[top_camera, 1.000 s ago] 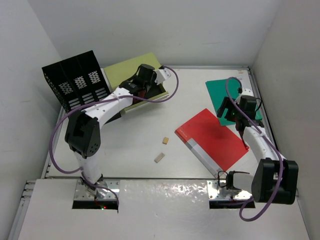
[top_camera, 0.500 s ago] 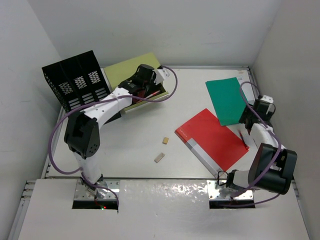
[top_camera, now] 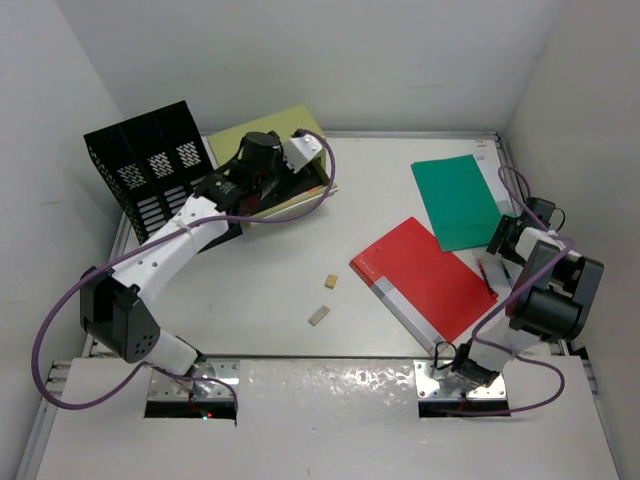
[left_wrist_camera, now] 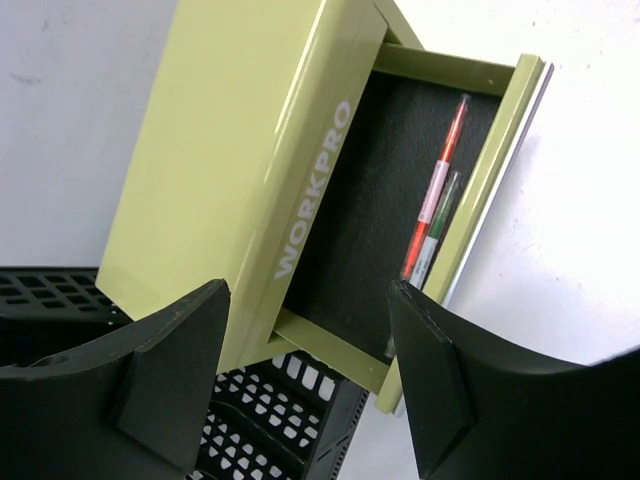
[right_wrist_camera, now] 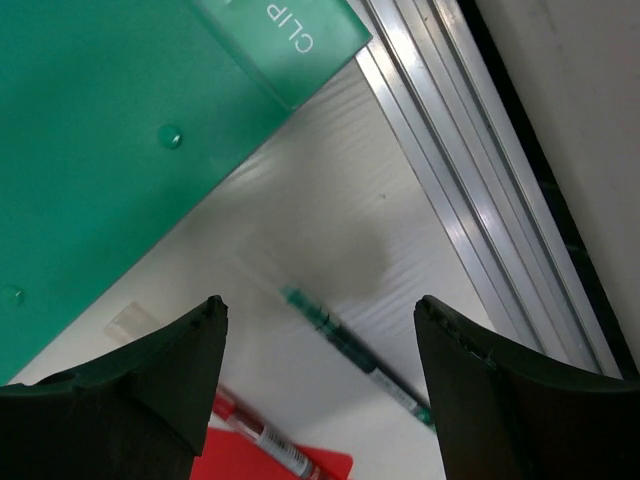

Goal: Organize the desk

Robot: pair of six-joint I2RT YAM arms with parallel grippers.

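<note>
Both pairs of jaws stand wide and hold nothing; the left gripper hangs over the open drawer of the olive drawer box, and the right gripper hangs over a green pen beside the desk's right rail.

Since a second ago the left arm has bent further, its elbow swung toward the left edge and its gripper drawn back from the drawer front toward the box top; the right arm has folded back from the near edge of the green folder to the right rail, so the folder now shows whole; the folders, the blocks and the box lie as before.

The desk fills the top view between white walls, with both arm bases at its near edge.

Counted:
- two folders, one green and one red folder;
- two small tan blocks, near each other at mid-desk;
- one black mesh organizer, far left, touching the drawer box;
- one drawer box;
- two pens in the drawer, an orange-red pen and a green-marked pen, side by side;
- two pens on the desk, the green one and a red pen, right of the red folder.
</note>
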